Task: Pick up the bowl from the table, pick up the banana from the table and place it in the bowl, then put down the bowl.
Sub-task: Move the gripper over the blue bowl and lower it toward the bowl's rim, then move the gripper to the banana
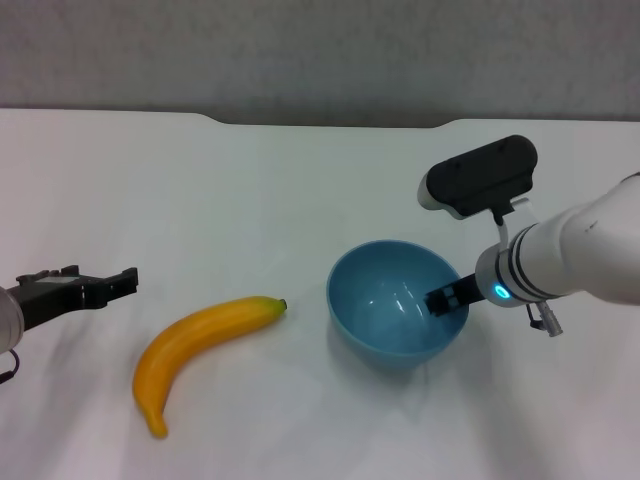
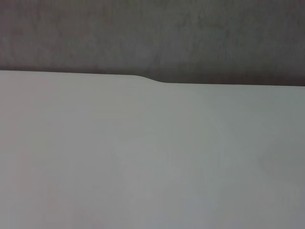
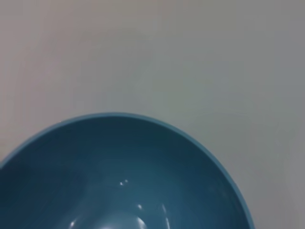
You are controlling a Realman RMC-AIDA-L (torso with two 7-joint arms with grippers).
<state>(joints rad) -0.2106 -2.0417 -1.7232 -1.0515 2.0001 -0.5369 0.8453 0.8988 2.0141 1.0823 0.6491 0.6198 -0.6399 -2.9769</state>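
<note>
Right arm: the right gripper (image 1: 452, 297) reaches in from the side, its dark fingers at the near-right rim of the round, glossy light-blue bowl (image 1: 392, 312). One finger shows inside the wall; the other I take to be outside, hidden by the rim.
Right fingers: they are still closing on the bowl's rim, a pinch that makes sense for lifting a deep, smooth vessel by its edge.
Bowl: it sits tipped slightly toward the fingers, so I judge it is about to leave the plain white surface (image 1: 250, 190). It is empty; the right wrist view shows only its blue inside (image 3: 124, 186) and bare surface beyond.
Left arm: the left gripper (image 1: 125, 281) hangs low at the edge of the scene, its black fingers pointing toward the middle.
Left fingers: spread apart and holding nothing, presumably ready for the fruit.
Banana: the smooth, curved yellow-orange banana (image 1: 195, 345) lies flat on the surface, just ahead of and below the left fingers, well apart from the right ones. Its dark tip points at the bowl, near but not touching.
Left wrist view: only bare surface and its notched far edge (image 2: 150, 78).
Stage: bowl pickup under way; banana untouched.
Risk: a glossy rim may slip or swing in a one-sided pinch.
</note>
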